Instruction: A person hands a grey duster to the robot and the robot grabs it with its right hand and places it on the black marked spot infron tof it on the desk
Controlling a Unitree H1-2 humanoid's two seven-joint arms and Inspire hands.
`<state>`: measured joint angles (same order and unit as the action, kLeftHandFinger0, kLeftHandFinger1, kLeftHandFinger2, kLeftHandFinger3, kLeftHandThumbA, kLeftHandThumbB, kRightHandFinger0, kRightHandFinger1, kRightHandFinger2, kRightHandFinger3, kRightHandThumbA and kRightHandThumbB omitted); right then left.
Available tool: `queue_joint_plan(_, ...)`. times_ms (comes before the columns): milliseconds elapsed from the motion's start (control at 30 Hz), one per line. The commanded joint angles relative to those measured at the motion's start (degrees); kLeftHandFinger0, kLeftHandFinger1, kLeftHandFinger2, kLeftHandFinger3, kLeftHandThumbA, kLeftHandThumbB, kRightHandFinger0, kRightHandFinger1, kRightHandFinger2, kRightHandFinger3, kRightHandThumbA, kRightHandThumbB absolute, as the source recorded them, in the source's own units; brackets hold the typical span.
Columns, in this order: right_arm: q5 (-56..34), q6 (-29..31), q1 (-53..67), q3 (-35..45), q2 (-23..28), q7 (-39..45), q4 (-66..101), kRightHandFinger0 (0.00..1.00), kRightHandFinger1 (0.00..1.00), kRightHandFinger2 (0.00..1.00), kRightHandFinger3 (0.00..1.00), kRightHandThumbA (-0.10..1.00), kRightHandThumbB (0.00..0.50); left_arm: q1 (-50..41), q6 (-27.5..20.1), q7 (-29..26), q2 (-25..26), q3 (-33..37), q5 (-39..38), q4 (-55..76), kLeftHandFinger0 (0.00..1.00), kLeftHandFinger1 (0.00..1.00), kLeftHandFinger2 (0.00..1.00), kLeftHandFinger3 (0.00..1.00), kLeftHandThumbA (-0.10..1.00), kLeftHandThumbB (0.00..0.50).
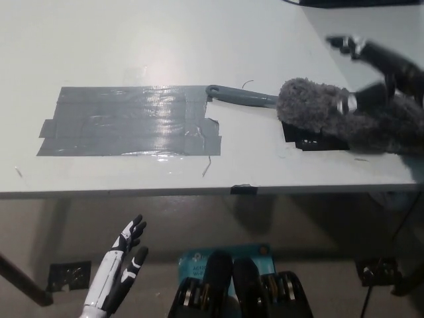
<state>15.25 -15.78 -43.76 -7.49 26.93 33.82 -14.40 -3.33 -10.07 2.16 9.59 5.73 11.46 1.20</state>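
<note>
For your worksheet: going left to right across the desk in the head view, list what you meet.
Grey tape patch → duster handle → fluffy duster head, lying over the black mark → black right hand, open.
</note>
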Motion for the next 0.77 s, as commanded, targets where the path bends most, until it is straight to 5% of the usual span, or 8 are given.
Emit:
queue_joint_plan(0, -32.1, -11.1, 23.3, 17.9, 1.6, -11.1, 68.5, 1.00, 1.00, 1.00, 1.00, 1.00, 0.473, 2.3, -1.6, 0.9, 1.2, 0.8, 1.9, 0.9, 1.00, 1.00, 1.00, 1.00, 0.96, 0.225)
queue_joint_plan(200, -29.6, 2.2, 44.6, 15.2, -10.5, -13.7, 63.2, 1.00, 1.00, 1.00, 1.00, 1.00, 0.462, -1.3, -3.4, 0.4, 0.0, 1.7, 1.6, 0.0, 1.00, 1.00, 1.00, 1.00, 0.97, 0.245)
queue_joint_plan(300, -25.6, 10.4, 51.5, 14.4, -17.2, -15.2, 53.7, 1.00, 1.00, 1.00, 1.00, 1.00, 0.278, -3.2, -4.9, 0.3, -0.3, 1.9, 0.9, -0.2, 1.00, 1.00, 1.00, 1.00, 0.98, 0.236)
queue_joint_plan(333, -23.6, 12.9, 52.1, 14.1, -18.3, -15.4, 51.1, 1.00, 1.00, 1.00, 1.00, 1.00, 0.261, -3.8, -5.4, 0.2, -0.3, 1.9, 0.8, -0.4, 1.00, 1.00, 1.00, 1.00, 0.98, 0.236)
queue_joint_plan(400, -14.8, 17.2, 54.3, 12.8, -20.3, -17.5, 44.1, 1.00, 1.00, 1.00, 1.00, 1.00, 0.293, -5.2, -6.1, 0.2, -0.1, 2.0, 0.5, -0.4, 1.00, 1.00, 1.00, 1.00, 0.99, 0.241)
queue_joint_plan(500, -16.0, 22.4, 55.8, 13.2, -23.6, -17.3, 34.0, 1.00, 1.00, 1.00, 1.00, 1.00, 0.257, -6.4, -6.7, 0.0, -0.4, 2.4, 0.7, -0.6, 1.00, 1.00, 1.00, 1.00, 0.99, 0.232)
queue_joint_plan(633, -11.9, 25.3, 56.7, 12.9, -25.7, -18.8, 28.1, 1.00, 1.00, 1.00, 1.00, 1.00, 0.326, -7.1, -6.2, 0.2, -0.3, 2.2, 0.0, 0.1, 1.00, 1.00, 1.00, 1.00, 0.97, 0.231)
queue_joint_plan(733, -11.0, 26.7, 57.2, 13.0, -26.2, -19.1, 25.5, 1.00, 1.00, 1.00, 1.00, 1.00, 0.317, -6.8, -6.6, 0.1, -0.3, 2.3, 0.2, -0.3, 1.00, 1.00, 1.00, 1.00, 0.97, 0.234)
